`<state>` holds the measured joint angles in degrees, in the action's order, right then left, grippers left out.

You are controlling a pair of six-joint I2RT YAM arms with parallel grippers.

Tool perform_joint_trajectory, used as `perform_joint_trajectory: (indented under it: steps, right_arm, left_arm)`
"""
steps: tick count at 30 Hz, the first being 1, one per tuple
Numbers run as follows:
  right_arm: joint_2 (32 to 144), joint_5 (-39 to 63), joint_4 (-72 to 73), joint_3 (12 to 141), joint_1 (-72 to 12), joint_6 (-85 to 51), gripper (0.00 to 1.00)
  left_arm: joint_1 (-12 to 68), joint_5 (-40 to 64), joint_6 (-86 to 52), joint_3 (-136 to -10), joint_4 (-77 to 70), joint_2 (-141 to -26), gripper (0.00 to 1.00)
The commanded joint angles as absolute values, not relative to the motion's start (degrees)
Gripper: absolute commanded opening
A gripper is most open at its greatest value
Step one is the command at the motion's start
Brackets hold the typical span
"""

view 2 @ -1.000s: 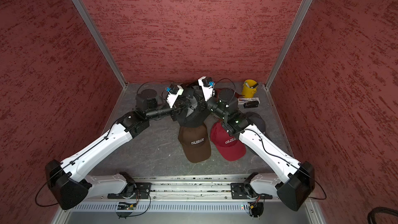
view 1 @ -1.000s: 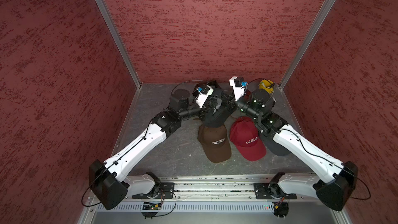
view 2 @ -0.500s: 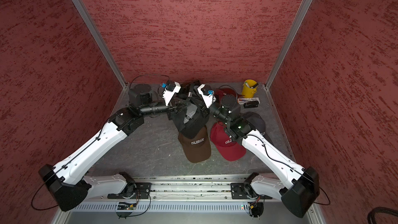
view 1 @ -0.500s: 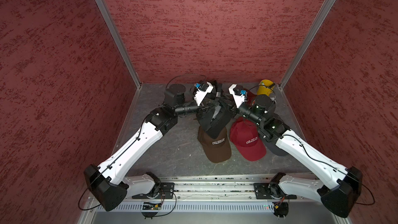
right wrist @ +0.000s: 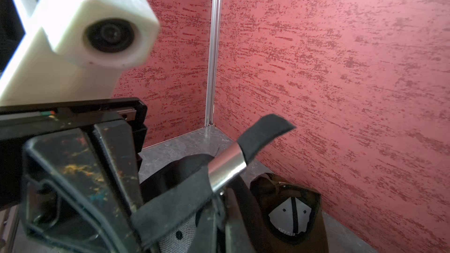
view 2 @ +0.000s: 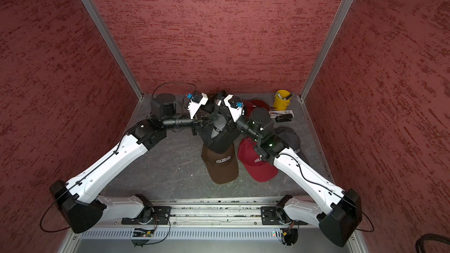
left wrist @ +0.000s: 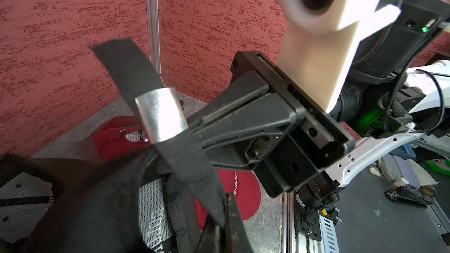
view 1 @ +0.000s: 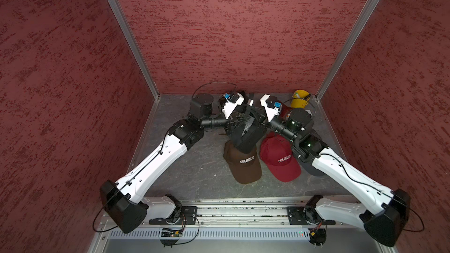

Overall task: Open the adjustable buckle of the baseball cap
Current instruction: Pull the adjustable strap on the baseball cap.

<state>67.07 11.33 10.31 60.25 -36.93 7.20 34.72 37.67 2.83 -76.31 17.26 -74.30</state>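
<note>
Task unfinished: black fabric strap [left wrist: 185, 159] still threaded through curved silver metal buckle [left wrist: 159, 115], tail poking toward upper left. Black baseball cap [view 1: 246, 137] hangs mid-frame in both top views, above brown COLORADO cap [view 1: 243, 166]. Left gripper [left wrist: 220, 222] pinches strap. Right gripper [left wrist: 194, 127] pressed together beside buckle, hold unclear.

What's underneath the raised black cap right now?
The brown cap lies under the black cap. Its front lettering and brim show; its back, strap included, is covered.
</note>
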Motion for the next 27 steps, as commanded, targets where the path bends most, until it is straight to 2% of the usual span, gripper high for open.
perform_joint_trajectory:
  steps: [1,10,27]
  right_arm:
    - [66.94,5.28,14.49,60.75,-37.13,3.89,0.00]
    - [68.79,-2.10,13.91,64.62,-37.16,-0.25,0.00]
    - [72.37,-2.24,10.71,70.11,-37.18,-4.11,0.00]
  left_arm:
    - [34.62,38.37,3.24,-77.51,19.20,-74.01,0.00]
    - [34.37,35.13,4.83,-74.16,21.89,-71.16,0.00]
    - [31.23,26.98,3.87,-69.70,18.33,-67.59,0.00]
